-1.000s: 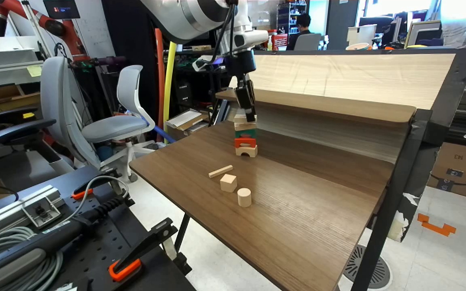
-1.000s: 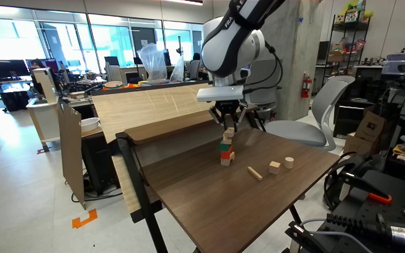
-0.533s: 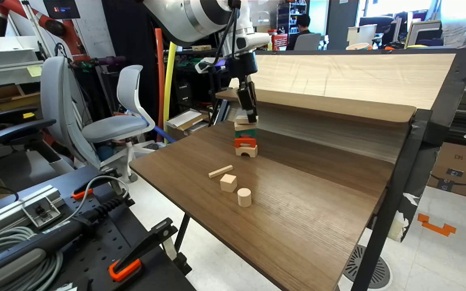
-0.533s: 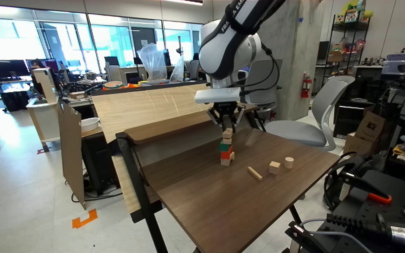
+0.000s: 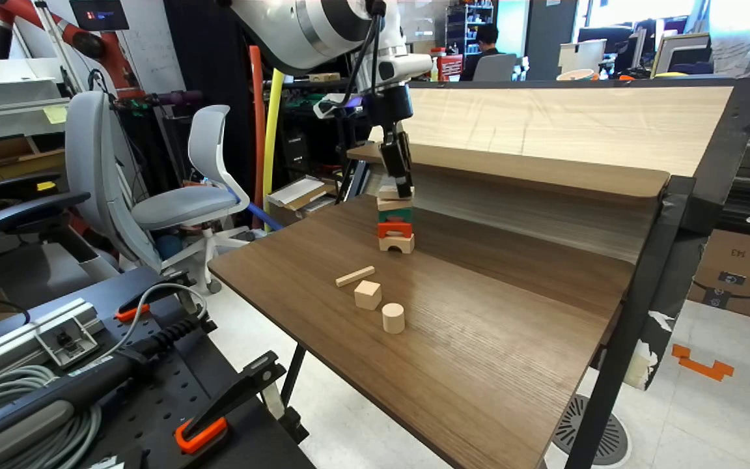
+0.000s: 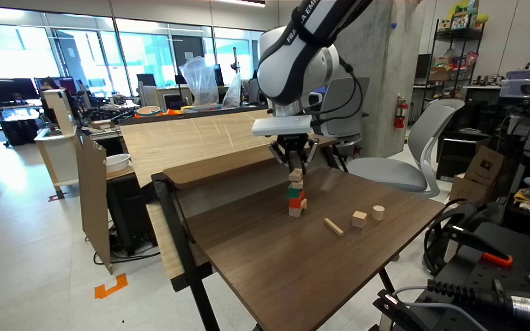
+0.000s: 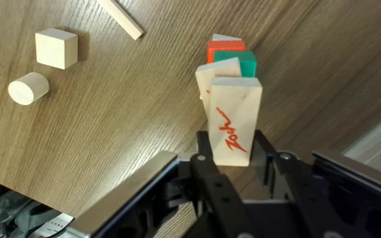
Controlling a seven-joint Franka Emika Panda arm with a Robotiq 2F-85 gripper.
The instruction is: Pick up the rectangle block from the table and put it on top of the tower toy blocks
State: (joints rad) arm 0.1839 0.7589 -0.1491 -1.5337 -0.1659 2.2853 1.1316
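The gripper [image 7: 231, 135], tight on 2 sides of the block [image 7: 235, 114], holds it over the tower [image 6: 296, 198], toward the edge of the tabletop [image 5: 492, 352] below the shelf [image 5: 531, 170], probably so it lands flat.

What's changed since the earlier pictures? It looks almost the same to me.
In an exterior view, the gripper has shifted a little left and slightly down, carrying the pale rectangular block it already held, at the tower. Nothing was let go. The tower, thin strip, cube and cylinder stayed put.
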